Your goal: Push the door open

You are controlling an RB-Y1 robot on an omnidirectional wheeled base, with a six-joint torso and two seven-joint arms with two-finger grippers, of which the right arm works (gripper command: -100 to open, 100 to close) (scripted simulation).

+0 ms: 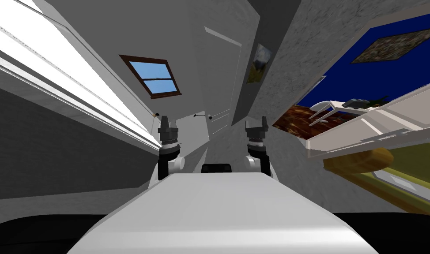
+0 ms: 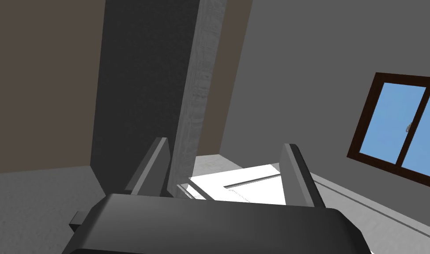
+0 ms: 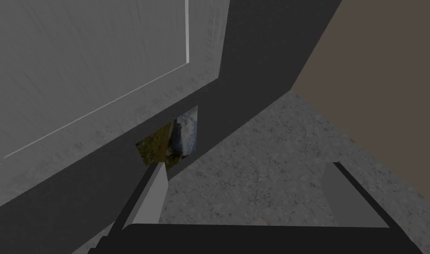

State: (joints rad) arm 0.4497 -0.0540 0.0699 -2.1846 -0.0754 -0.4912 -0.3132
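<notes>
The grey panelled door (image 1: 220, 79) stands straight ahead of the robot, with a small handle (image 1: 209, 117) near one edge. It looks rigid and hinged, and I'd guess a steady flat push on the panel beside that handle would swing it, with no grip needed. The left tool (image 1: 164, 120) and right tool (image 1: 257, 120) hover short of the door, fingers spread wide, holding and touching nothing.

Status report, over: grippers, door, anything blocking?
Left gripper open, right gripper open, both raised, holding nothing. Door ahead, handle visible, no gripper touching it. Nothing seen in the way.
</notes>
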